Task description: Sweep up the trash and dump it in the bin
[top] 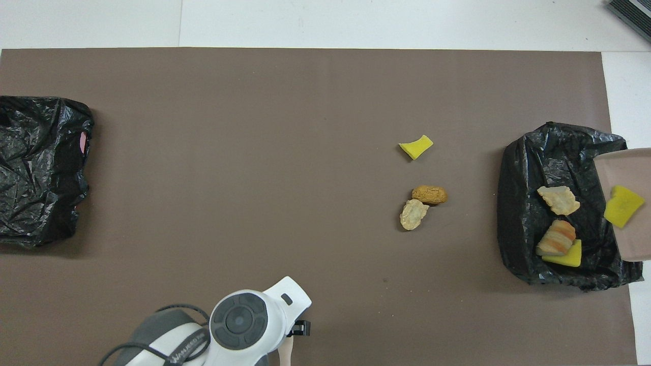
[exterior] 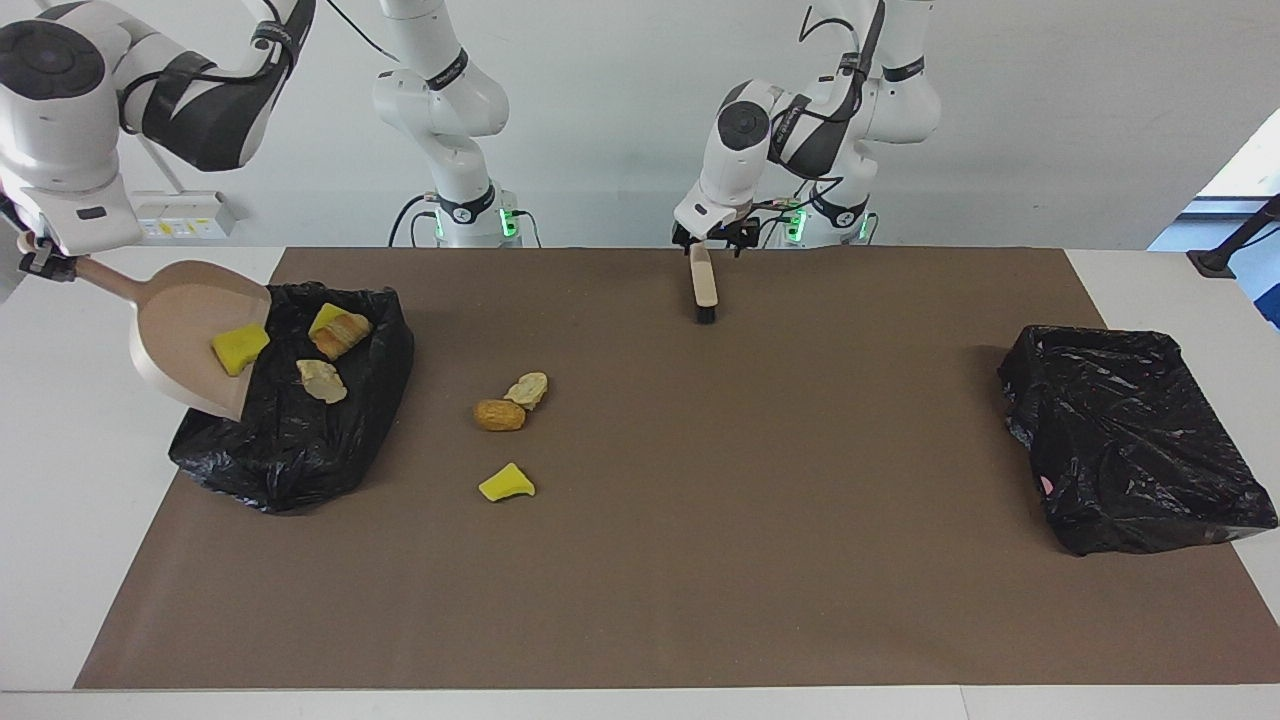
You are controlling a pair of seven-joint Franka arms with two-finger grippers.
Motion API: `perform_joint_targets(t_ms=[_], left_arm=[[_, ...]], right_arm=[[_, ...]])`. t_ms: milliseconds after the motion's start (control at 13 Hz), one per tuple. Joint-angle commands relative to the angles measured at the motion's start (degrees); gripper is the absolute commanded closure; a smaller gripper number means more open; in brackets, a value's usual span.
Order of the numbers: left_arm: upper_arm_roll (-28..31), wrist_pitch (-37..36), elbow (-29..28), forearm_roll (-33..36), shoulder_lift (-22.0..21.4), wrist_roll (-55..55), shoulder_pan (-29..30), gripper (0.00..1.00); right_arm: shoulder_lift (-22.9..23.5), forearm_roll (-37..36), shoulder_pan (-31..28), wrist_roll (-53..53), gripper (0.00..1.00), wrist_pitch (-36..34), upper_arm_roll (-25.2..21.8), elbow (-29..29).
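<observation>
- Facing view: the right gripper [exterior: 45, 262] is clenched on the handle of the dustpan [exterior: 185, 335], tilted over the rim of a black-lined bin [exterior: 290, 440] at the right arm's end of the table, presumably so its load slides out.
- One yellow sponge [exterior: 240, 347] lies on the pan's lip, not yet in the bin, so the dump looks partly done.
- Bin contents: a tan lump [exterior: 322, 381], with a striped bread piece [exterior: 343, 335] on a second sponge [top: 565, 256] at its 12 o'clock in the facing view.
- Loose trash on the mat: an orange-brown lump [exterior: 499, 415], touching or nearly touching a pale lump [exterior: 528, 389] at its 1 o'clock in that view, and a yellow chunk [exterior: 507, 484] near its 6 o'clock. These await a further sweep.
- Left gripper [exterior: 712, 237] is open and moving away from the brush [exterior: 704, 285], which is on the mat near the robots.
- Second bin [exterior: 1130, 440] sits at the left arm's end.
</observation>
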Motion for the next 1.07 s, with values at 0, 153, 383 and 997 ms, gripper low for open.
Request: perform_joint_targets(t_ms=[0, 153, 383, 997], left_arm=[[5.39, -2.88, 8.51, 7.37, 5.52, 0.47, 0.3, 0.0], [9.61, -5.16, 13.61, 12.12, 6.58, 0.9, 0.21, 0.0], [17.61, -6.4, 21.25, 13.1, 7.02, 5.19, 0.3, 0.0], [25.8, -14.1, 38.3, 17.33, 11.24, 21.89, 10.12, 0.0]], right_arm=[[-0.52, -5.28, 2.47, 1.15, 1.0, -0.21, 0.45, -0.62], [-0.52, -7.23, 5.03, 3.51, 1.0, -1.61, 0.45, -0.62], [-0.52, -9.51, 8.54, 5.98, 1.0, -3.98, 0.36, -0.27], [-1.13, -7.34, 21.11, 18.96, 1.0, -17.68, 1.06, 4.55]])
